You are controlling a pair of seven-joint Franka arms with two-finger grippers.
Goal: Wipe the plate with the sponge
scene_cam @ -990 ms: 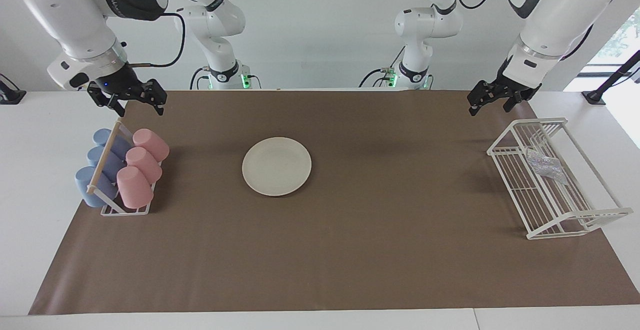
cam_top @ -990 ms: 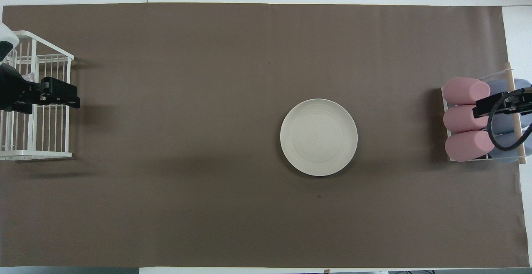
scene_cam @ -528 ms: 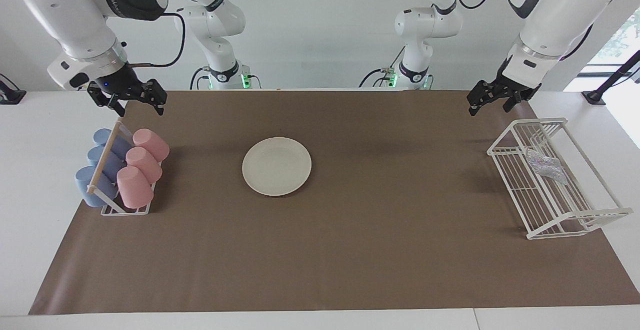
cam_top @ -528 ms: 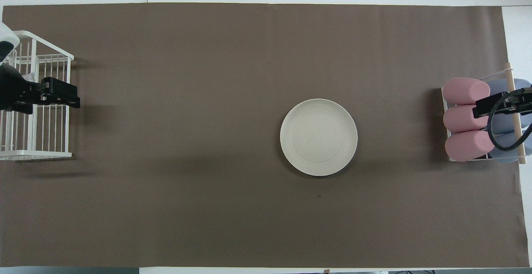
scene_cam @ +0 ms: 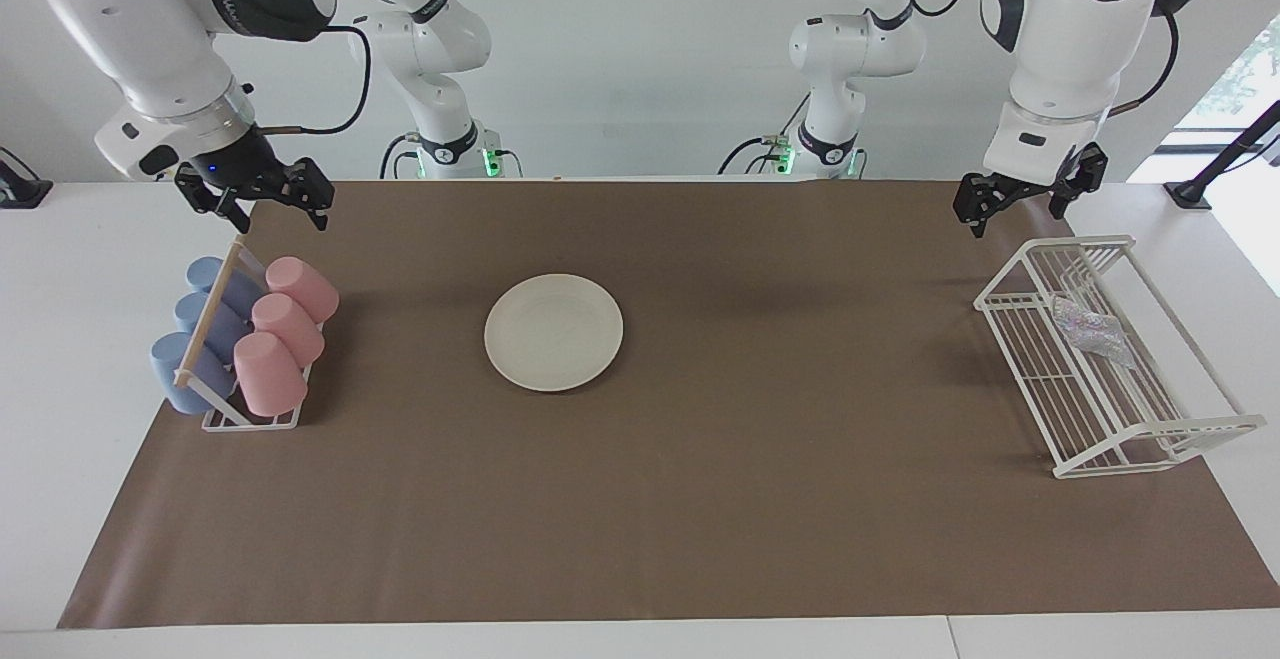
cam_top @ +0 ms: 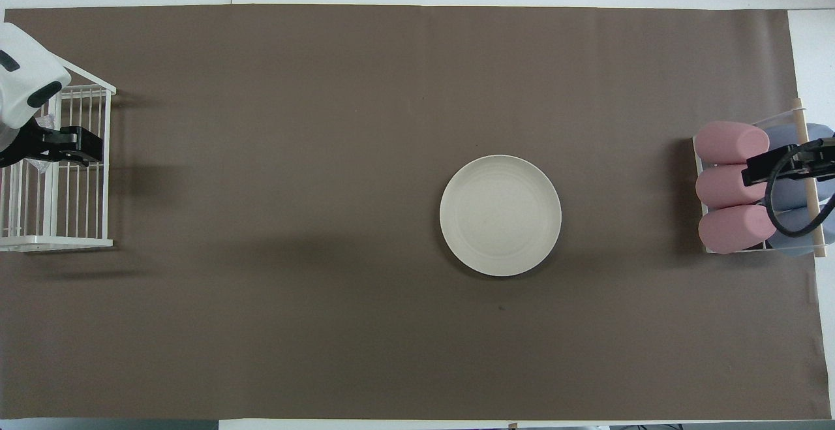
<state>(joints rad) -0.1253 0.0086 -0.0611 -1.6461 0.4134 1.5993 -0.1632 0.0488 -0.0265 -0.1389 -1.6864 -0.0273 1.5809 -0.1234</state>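
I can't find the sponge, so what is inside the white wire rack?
The sponge lies inside the white wire rack, toward its robot end. From overhead, the left gripper mostly covers it.

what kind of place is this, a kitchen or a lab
Most likely a robotics lab staged as a dishwashing bench: two Franka arms bolted at a white table with a brown paper mat, a cup rack and a white wire rack.

White wall point(scene_cam: 650, 59), bright window point(scene_cam: 1240, 79)
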